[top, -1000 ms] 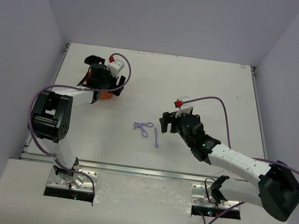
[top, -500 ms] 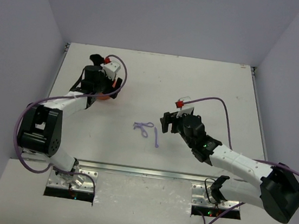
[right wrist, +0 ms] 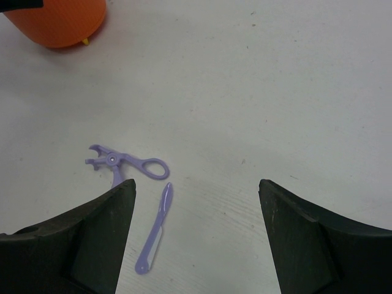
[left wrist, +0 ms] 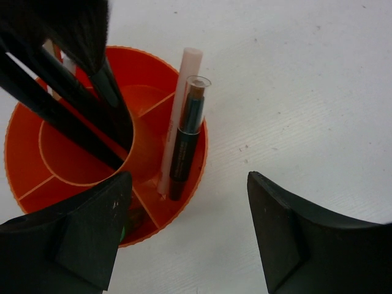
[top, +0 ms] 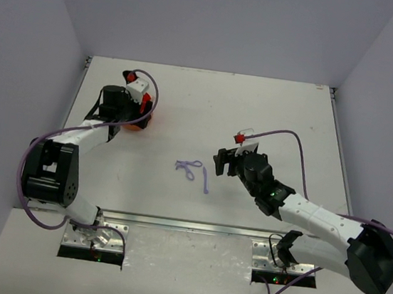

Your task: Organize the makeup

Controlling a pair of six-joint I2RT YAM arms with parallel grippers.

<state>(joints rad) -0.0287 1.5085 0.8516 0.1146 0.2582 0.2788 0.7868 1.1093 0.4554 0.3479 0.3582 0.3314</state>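
White table [top: 273,106], pale lilac-grey walls [top: 219,21]. At its 10 o'clock the orange tub [left wrist: 67,150] holds black brushes [left wrist: 73,92], a pale stick [left wrist: 182,92] and a dark pencil [left wrist: 184,147], leaning toward 12. Near centre the lilac looped tool [right wrist: 125,164] lies 9-to-3, loop at 3; the lilac stick [right wrist: 154,229] beside it runs 12-to-6. The left gripper [left wrist: 188,184] hangs over the tub, released; the right gripper [right wrist: 196,187], reaching toward 10, gapes empty.

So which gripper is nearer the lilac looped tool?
Right. The right gripper hovers just beside the lilac looped tool, jaws open; the left gripper is far off, over the orange tub at the back left.
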